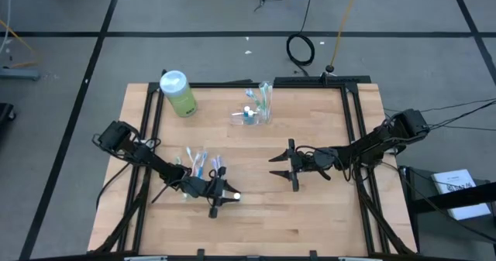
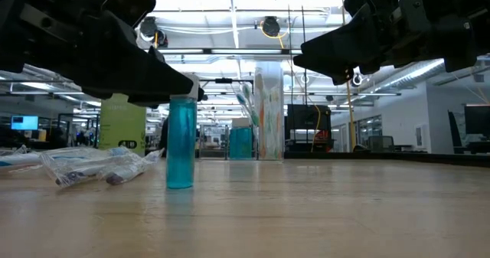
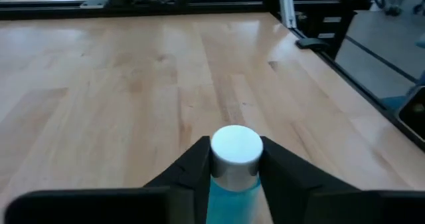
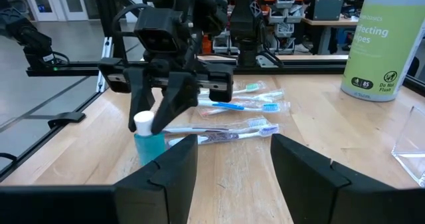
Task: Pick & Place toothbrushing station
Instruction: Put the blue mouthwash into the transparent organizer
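Station (image 1: 261, 106) sits at the far middle of the worktop (image 1: 310, 214), a clear holder with a few brushes already standing in it. Left gripper (image 3: 236, 167) is down on a small blue bottle (image 2: 181, 143) with a white cap, fingers (image 3: 192, 167) pinching in on both sides of the cap, bottle upright on the wood. Wrapped toothbrushes (image 4: 232, 121) lie just beside it, not yet placed. Right gripper (image 1: 285, 168) hovers mid-worktop, fingers spread, holding nothing. Plenty left, by my reckoning.
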